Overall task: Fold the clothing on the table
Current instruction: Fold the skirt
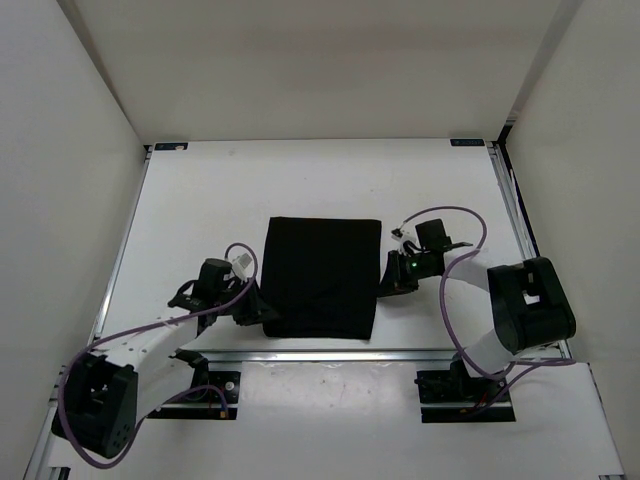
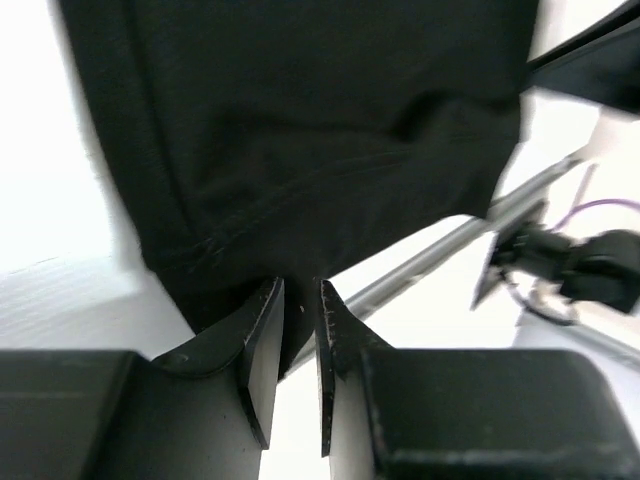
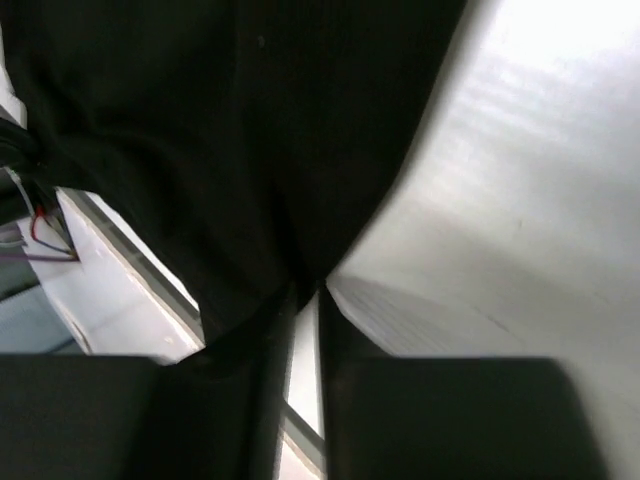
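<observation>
The clothing [image 1: 322, 277] is a black, roughly rectangular piece of fabric lying flat in the middle of the white table [image 1: 200, 200]. My left gripper [image 1: 262, 308] is at its near left corner. In the left wrist view the clothing [image 2: 300, 130] hangs down into the left gripper [image 2: 300, 290], whose jaws stand part open with the hem reaching between the tips. My right gripper [image 1: 383, 283] is at the garment's right edge. The right wrist view has the clothing [image 3: 230, 130] running into the narrow gap of the right gripper [image 3: 308, 292].
A silver rail [image 1: 330, 353] runs along the table's near edge just below the garment, also seen as the rail [image 2: 430, 255] and the rail [image 3: 130, 250]. White walls enclose the table on three sides. Purple cables [image 1: 470, 230] loop off both arms.
</observation>
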Robot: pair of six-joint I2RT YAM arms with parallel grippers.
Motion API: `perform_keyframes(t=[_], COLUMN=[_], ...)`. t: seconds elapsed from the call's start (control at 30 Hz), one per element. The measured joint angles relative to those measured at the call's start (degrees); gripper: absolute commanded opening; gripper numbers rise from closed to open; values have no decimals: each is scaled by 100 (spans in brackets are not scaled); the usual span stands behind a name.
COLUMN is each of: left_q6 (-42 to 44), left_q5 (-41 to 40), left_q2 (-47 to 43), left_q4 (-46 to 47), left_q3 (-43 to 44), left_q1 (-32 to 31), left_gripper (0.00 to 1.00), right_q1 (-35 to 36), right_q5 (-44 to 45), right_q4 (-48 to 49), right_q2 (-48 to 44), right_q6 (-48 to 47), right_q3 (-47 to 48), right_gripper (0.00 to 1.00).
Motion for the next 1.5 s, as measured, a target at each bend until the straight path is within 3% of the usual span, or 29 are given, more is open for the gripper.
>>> perform_keyframes(t=[0.07, 0.27, 0.47, 0.5, 0.6, 0.67, 0.73, 0.8, 0.9, 0.93, 0.97, 1.0, 1.03, 1.1, 1.13, 1.17, 1.2, 1.27, 1.43, 1.5], left_q6=[179, 435, 232, 188, 116, 109, 122, 149, 162, 164, 181, 208, 295, 422, 487, 573, 664, 763, 1204, 1333], left_q5=[-70, -144, -170, -157, -149, -138, -70, -48, -46, -9, 13, 26, 28, 33, 13, -44, -131, -304, -710, -866], left_q2=[186, 472, 1467, 1650, 2347, 2758, 3123, 3370, 3628, 3735, 3829, 3921, 3987, 3976, 3908, 3792, 3646, 3294, 2782, 2754], left_q4=[-79, 2, 820, 935, 1276, 1451, 1515, 1556, 1600, 1593, 1576, 1547, 1521, 1462, 1419, 1368, 1287, 1029, 190, -96], left_q3=[9, 24, 166, 249, 680, 955, 1233, 1471, 1727, 1834, 1943, 2063, 2177, 2315, 2371, 2417, 2461, 2605, 3209, 3244], left_q1=[-9, 87, -450, -535, -804, -894, -920, -938, -949, -953, -953, -960, -966, -994, -1027, -1064, -1097, -1143, -1014, -870], left_gripper=[30, 29, 24, 23, 16, 14, 13, 11, 9, 10, 12, 29, 35, 53, 72, 97, 99, 99, 98, 90], right_q1=[0, -57, -599, -682, -804, -761, -636, -428, -173, -151, -173, -243, -358, -629, -774, -907, -1023, -1147, -1335, -1515], right_q5=[35, 260, 551, 595, 688, 649, 553, 481, 358, 315, 284, 251, 232, 234, 240, 262, 289, 323, 339, 260], right_q4=[4, 11, 11, 13, 2, 20, 13, 9, -2, -7, -4, 2, -17, -98, -140, -170, -205, -343, -546, -627], right_q2=[59, 264, 713, 758, 748, 669, 444, 129, -254, -330, -374, -404, -417, -420, -426, -452, -498, -621, -1161, -1447], right_q6=[-24, -55, -212, -251, -317, -339, -348, -278, -229, -227, -221, -214, -208, -201, -214, -232, -243, -245, -177, -101], right_q3=[105, 505, 1231, 1314, 1362, 1263, 1029, 769, 531, 494, 468, 439, 413, 396, 393, 380, 352, 304, 35, -219], right_gripper=[0, 0, 1, 4, 34, 37, 24, 1, 1, 5, 12, 24, 45, 72, 83, 90, 98, 99, 86, 84])
